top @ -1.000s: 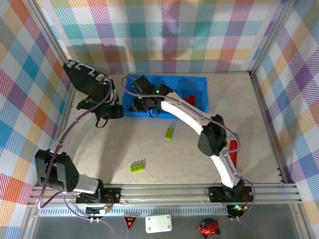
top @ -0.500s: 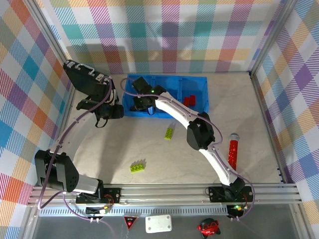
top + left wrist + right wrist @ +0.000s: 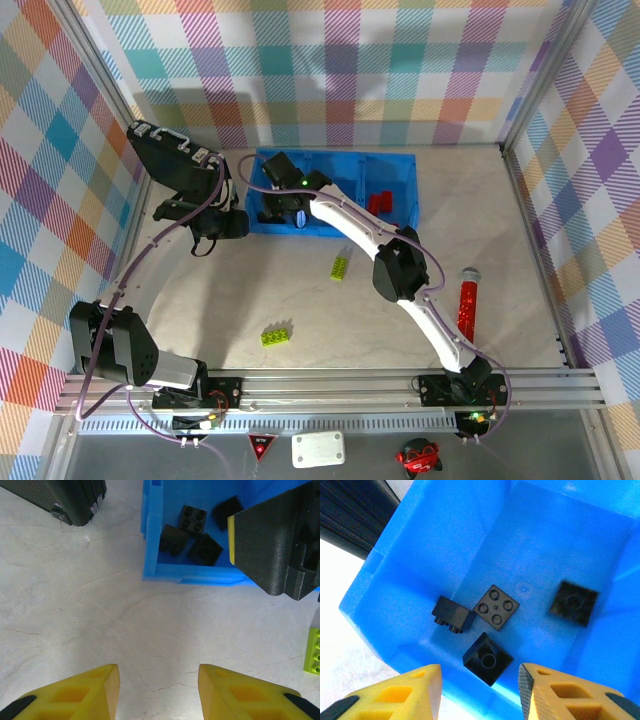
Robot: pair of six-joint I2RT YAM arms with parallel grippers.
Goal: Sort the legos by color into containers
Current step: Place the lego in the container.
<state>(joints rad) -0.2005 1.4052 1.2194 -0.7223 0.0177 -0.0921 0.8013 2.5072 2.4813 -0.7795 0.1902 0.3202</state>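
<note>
Pale table, plaid walls; blue bin at far edge: four black cubes in left compartment, red bricks in right. Two lime-green bricks loose mid-table, unsorted. Above cubes right gripper, jaws apart, empty; left gripper near bin's left corner, likewise apart, empty

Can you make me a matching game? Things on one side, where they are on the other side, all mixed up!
Things:
1. black bricks
2. red bricks
3. green bricks
4. black case

Places:
A. loose on the table, nearer than the blue bin
B. bin's right end compartment
C. bin's left end compartment
D. far left, beside the bin

Pairs: 1-C, 2-B, 3-A, 4-D
</note>
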